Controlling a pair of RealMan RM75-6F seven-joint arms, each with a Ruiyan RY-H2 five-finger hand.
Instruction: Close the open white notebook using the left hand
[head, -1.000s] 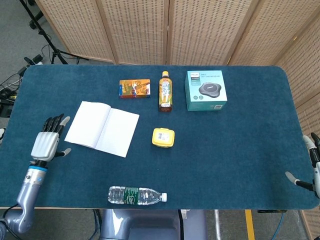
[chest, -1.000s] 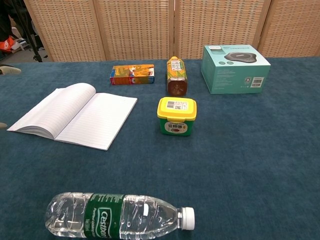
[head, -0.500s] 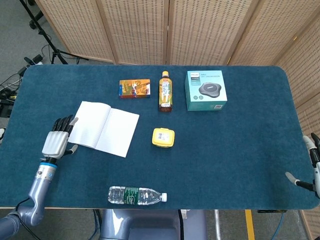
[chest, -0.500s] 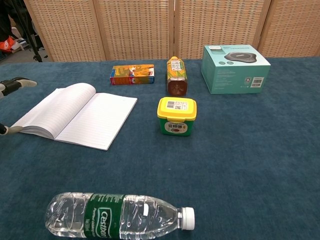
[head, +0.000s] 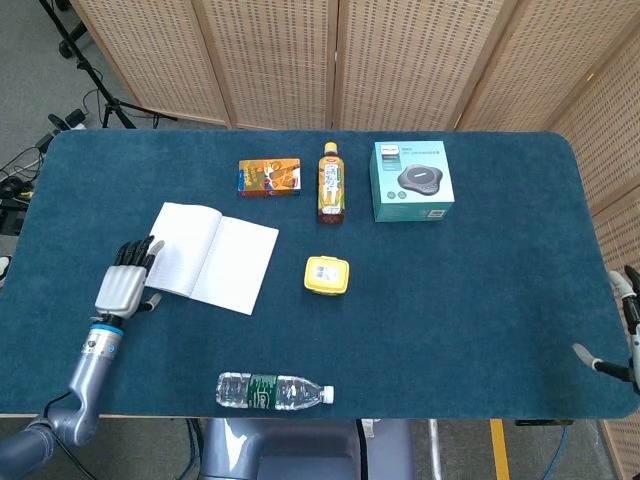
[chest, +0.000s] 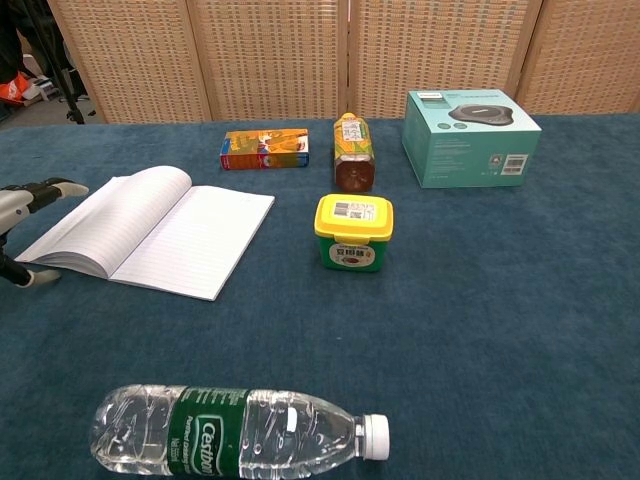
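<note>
Notebook: the white notebook (head: 205, 256) lies open and flat on the blue table (head: 480, 300), left of centre, lined pages up; in the chest view (chest: 150, 230) its left page bows upward near the spine.
Left arm: reaches up from the table's near-left edge, forearm angled toward the notebook's left border.
Left hand: the left hand (head: 125, 283) sits palm-down at the notebook's near-left corner, dark fingers (head: 138, 252) pointing away from the robot.
Left fingers: spread apart and holding nothing; the tips lie at or over the left page's edge, whether they touch it cannot be told. The thumb (chest: 35, 279) sits just below the near-left corner.
Right hand: the right hand (head: 622, 330) shows only partly at the far right edge, off the table; its fingers look apart, nothing in them.
Nearby: a yellow-lidded tub (head: 327, 274) right of the notebook; a water bottle (head: 272, 390) lying at the near edge.
</note>
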